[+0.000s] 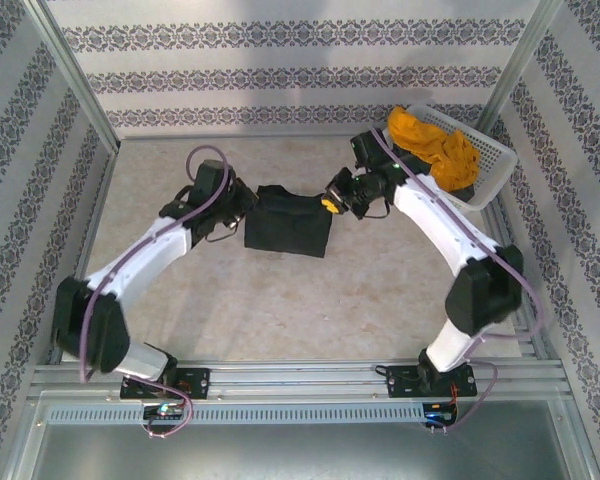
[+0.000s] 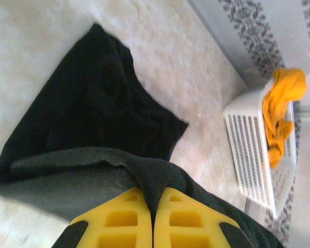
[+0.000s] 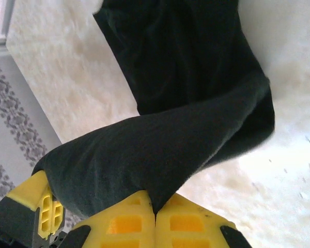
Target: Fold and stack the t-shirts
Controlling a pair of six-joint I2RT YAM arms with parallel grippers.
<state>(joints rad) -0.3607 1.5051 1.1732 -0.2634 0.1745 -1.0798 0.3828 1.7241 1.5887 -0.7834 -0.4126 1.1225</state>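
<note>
Beige tabletop is lying under my two arms; my left gripper and right gripper are each pinching the black t-shirt mid-table, while the orange-yellow t-shirt is sitting in the white basket.

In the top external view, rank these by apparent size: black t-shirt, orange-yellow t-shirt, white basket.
1. white basket, marginally largest.
2. black t-shirt, folded. It looks close to the basket, so the order of these two is unsure.
3. orange-yellow t-shirt, smallest by a little, bunched in the basket.
</note>
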